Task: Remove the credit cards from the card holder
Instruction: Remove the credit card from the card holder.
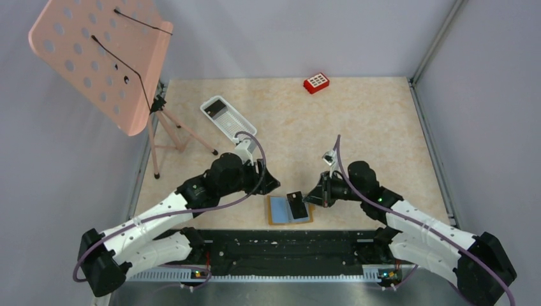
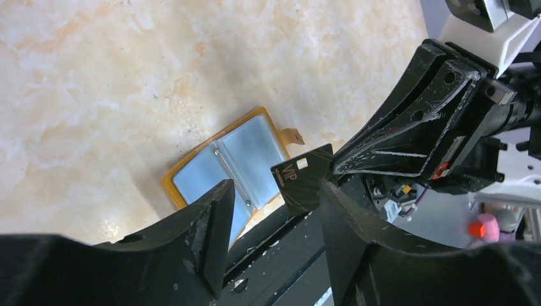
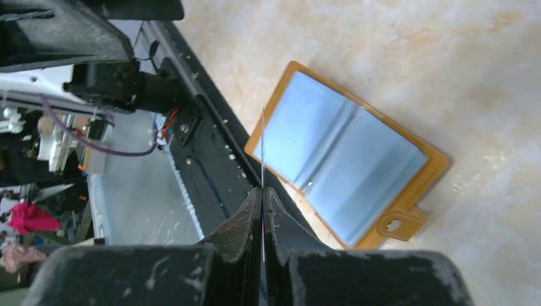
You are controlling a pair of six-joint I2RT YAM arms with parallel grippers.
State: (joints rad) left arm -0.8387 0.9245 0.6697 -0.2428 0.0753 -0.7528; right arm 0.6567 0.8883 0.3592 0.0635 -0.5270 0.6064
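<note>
The tan card holder (image 1: 275,218) lies open near the table's front edge, its light blue sleeves facing up; it also shows in the left wrist view (image 2: 245,153) and the right wrist view (image 3: 344,159). My right gripper (image 1: 311,197) is shut on a black credit card (image 1: 295,203) marked "VIP" (image 2: 305,180) and holds it over the holder's right page. That card shows edge-on in the right wrist view (image 3: 263,143). My left gripper (image 1: 272,183) is open and empty, just up and left of the holder. Another dark card (image 1: 217,106) lies in the white tray.
A white mesh tray (image 1: 235,125) stands behind the left arm. A red block (image 1: 316,82) sits at the back. A pink perforated stand (image 1: 102,57) on a tripod is at the left. The black base rail (image 1: 287,245) runs just below the holder.
</note>
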